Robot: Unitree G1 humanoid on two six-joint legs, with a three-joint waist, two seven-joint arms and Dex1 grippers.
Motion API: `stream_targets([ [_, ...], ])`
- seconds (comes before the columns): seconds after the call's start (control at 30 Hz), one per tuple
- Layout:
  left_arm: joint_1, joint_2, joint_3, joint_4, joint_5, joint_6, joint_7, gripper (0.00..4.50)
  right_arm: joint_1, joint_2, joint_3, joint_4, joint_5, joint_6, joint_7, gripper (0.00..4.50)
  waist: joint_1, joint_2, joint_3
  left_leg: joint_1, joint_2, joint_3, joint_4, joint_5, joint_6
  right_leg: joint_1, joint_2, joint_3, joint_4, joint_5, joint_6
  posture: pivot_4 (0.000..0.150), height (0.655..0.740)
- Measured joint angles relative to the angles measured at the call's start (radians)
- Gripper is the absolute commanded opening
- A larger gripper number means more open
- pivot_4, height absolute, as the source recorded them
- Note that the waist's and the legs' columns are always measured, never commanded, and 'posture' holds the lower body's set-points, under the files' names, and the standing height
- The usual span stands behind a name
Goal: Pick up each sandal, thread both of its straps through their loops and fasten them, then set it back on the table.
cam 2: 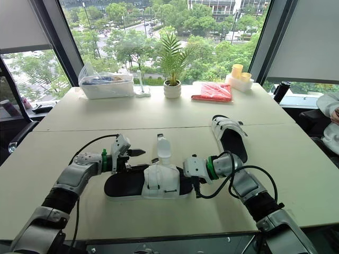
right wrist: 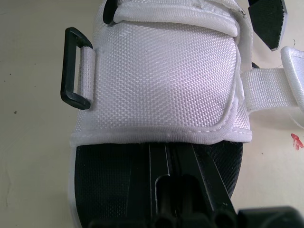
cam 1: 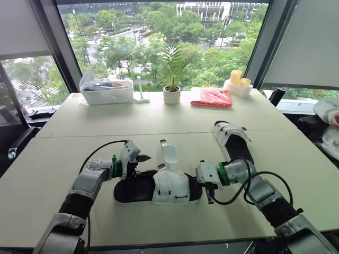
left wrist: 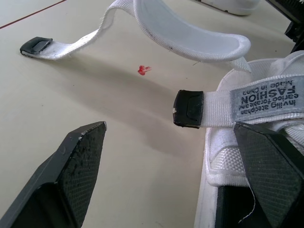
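The room has tall windows facing trees. In front of them stands a pale bench. The near sandal is the reference for all positions below.

1. Near sandal: it lies flat on the bench with its black sole down and its white upper on top. The second sandal lies behind it, on the robot's right and well apart.
2. Right gripper: it is at the right end of the near sandal, over the black footbed. It is shut and not clamped on the sole.
3. Left gripper: it is at the far left edge of the near sandal and is spread wide, holding nothing.
4. Labelled strap: it sticks out from the upper over the bench, with its black tip between the left gripper's spread fingers. A longer strap trails loose beyond it.
5. Loop: this black loop sits on the opposite edge of the upper and is empty.

The step in hand is probably gripping the labelled strap. Grip the webbing just behind the black tip so that the tip stays free to lead. Keep the strap flat and untwisted. Steady the sole before pulling the strap across to the loop, or the near sandal may slide.
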Motion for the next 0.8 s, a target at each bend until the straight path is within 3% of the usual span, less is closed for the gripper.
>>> stream_targets([
  [0.53, -0.116, 0.002, 0.151, 0.062, -0.189, 0.225, -0.081, 4.47, 0.000, 0.005, 0.001, 0.002, -0.001, -0.004, -0.004, 0.00, -0.005, 0.000, 0.000, -0.002, 0.001, 0.000, 0.000, 0.000, 0.000, -0.001, 0.001, 0.000, 0.000, 0.000, 0.000, 0.150, 0.7400],
  [0.63, -0.116, -0.017, 0.138, 0.061, -0.183, 0.224, -0.073, 4.47, -0.001, 0.005, 0.002, 0.003, -0.001, -0.005, -0.005, 0.00, -0.005, 0.000, 0.000, -0.002, 0.001, 0.000, 0.000, 0.000, 0.000, -0.001, 0.001, 0.000, 0.000, 0.000, 0.001, 0.150, 0.7400],
  [0.8, -0.118, -0.048, 0.034, 0.137, -0.048, 0.069, -0.042, 4.47, -0.001, 0.006, 0.002, 0.006, -0.001, -0.007, -0.005, 0.00, -0.003, 0.000, 0.000, -0.002, 0.001, 0.000, 0.000, 0.000, 0.000, -0.001, 0.001, 0.000, 0.000, 0.000, 0.001, 0.150, 0.7400],
])
